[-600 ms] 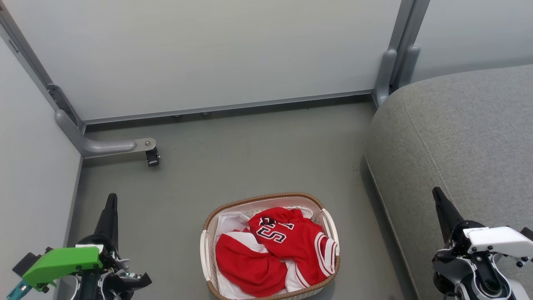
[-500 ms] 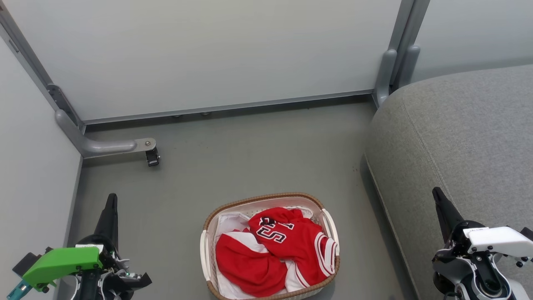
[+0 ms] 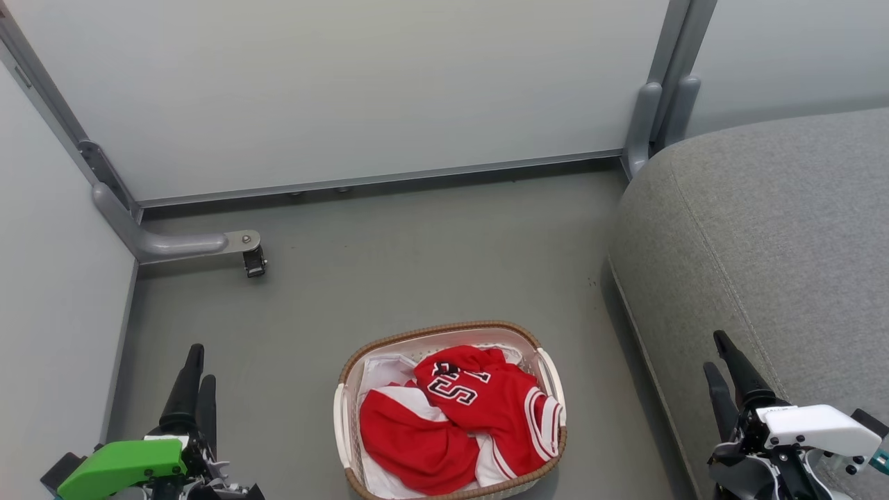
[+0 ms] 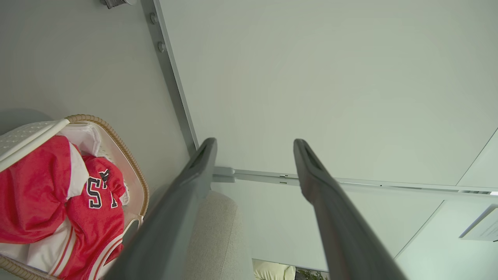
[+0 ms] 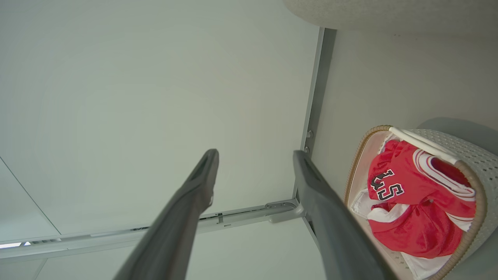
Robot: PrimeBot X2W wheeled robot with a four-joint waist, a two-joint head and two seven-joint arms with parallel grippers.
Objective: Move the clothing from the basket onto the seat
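The clothing [image 3: 458,417] is piled in the basket [image 3: 444,326], which is set on the floor [image 3: 417,257]. The seat [image 3: 764,222] is placed to the basket's right, apart from it. A wall panel [image 3: 347,90] is stood behind both, and a castor foot [image 3: 254,262] is seen at the left rear.

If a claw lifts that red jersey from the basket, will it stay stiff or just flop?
Probably floppy: the red clothing lies crumpled in soft folds, so it should sag and trail from any pinch. Likely light, since it looks like thin fabric. The pieces overlap in the basket, so one may drag another, or the white sheet beneath, up too.
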